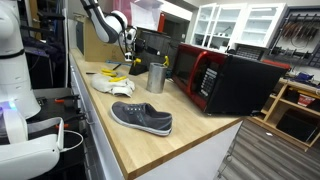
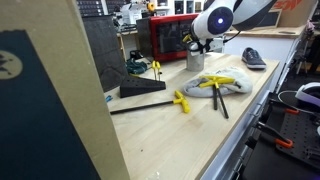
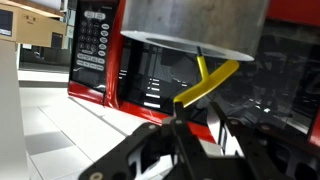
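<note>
Wrist view, left to right: red microwave (image 3: 98, 50) with its keypad at far left. Steel cup (image 3: 190, 25) filled the top centre, close to the camera. A yellow-handled tool (image 3: 208, 85) slanted from the cup's edge down to the gripper (image 3: 192, 126). The fingers (image 3: 150, 150) stood narrow, drawn in beside the tool's lower end. Could not tell whether they pinched it or merely flanked it.

In an exterior view, left to right on the wooden counter (image 1: 195, 128):
- white cloth (image 1: 108, 82) with a yellow tool lying on it
- gripper (image 1: 131, 48) hanging just left of and above the steel cup (image 1: 156, 77)
- grey shoe (image 1: 142, 118) alone at the near edge
- microwave (image 1: 215, 75) at right, just beyond the cup

In an exterior view, left to right:
- black wedge (image 2: 140, 88)
- yellow T-handle tool (image 2: 181, 101) lying near
- gripper (image 2: 199, 45) over the cup (image 2: 196, 62), microwave (image 2: 170, 35) behind
- cloth (image 2: 215, 85) just near of the cup
- shoe (image 2: 253, 58) far right, well apart
</note>
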Robot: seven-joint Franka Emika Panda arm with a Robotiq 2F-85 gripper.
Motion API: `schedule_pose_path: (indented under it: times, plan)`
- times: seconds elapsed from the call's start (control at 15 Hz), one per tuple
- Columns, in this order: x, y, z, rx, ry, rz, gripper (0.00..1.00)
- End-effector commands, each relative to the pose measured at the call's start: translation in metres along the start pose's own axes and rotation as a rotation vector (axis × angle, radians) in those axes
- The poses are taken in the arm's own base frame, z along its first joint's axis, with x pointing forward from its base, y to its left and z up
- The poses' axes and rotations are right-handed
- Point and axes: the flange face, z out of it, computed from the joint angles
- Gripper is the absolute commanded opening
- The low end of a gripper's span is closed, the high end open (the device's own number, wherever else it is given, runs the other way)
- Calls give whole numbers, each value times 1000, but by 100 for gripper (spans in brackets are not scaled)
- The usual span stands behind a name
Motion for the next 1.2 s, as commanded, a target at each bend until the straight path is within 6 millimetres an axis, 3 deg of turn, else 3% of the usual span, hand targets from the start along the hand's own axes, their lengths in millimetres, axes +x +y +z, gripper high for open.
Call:
schedule_pose_path:
  times: [0.0, 0.33, 0.6, 0.87, 1.13]
  plan:
    - [-1, 9, -7, 14, 9, 76, 63]
    - [7, 12, -14, 35, -90, 91, 99]
    - [34, 12, -27, 140, -296, 79, 100]
    - [76, 21, -14, 231, -498, 113, 100]
    - [71, 24, 15, 312, -684, 137, 100]
